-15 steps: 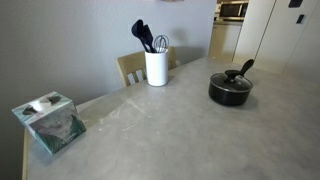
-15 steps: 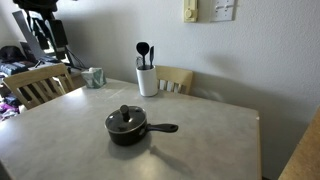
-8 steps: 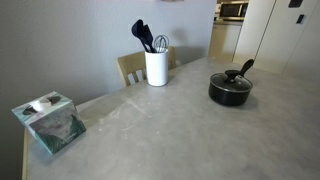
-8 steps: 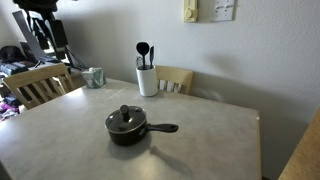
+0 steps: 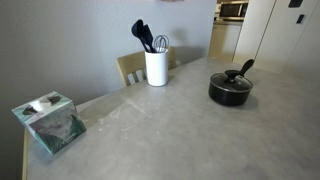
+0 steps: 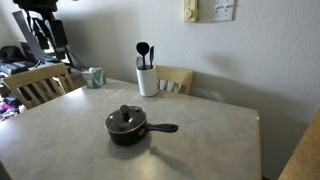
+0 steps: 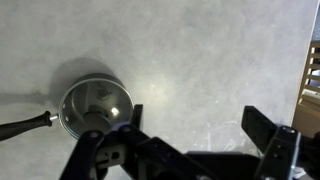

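Observation:
A black pot with a lid (image 5: 230, 88) (image 6: 127, 126) stands on the grey table (image 5: 170, 135) (image 6: 210, 140), seen in both exterior views. From above in the wrist view, the pot (image 7: 95, 103) shows a shiny lid, and its black handle (image 7: 25, 125) points left. My gripper (image 7: 200, 122) hangs high above the table, open, with nothing between its fingers. Its left finger (image 7: 135, 112) is just right of the pot in the picture. The gripper shows at the top left of the second exterior view.
A white crock of black utensils (image 5: 156, 66) (image 6: 147, 79) stands at the table's wall side. A tissue box (image 5: 50, 122) (image 6: 93, 77) sits near a corner. Wooden chairs (image 6: 35, 85) (image 6: 176, 78) are drawn up to the table.

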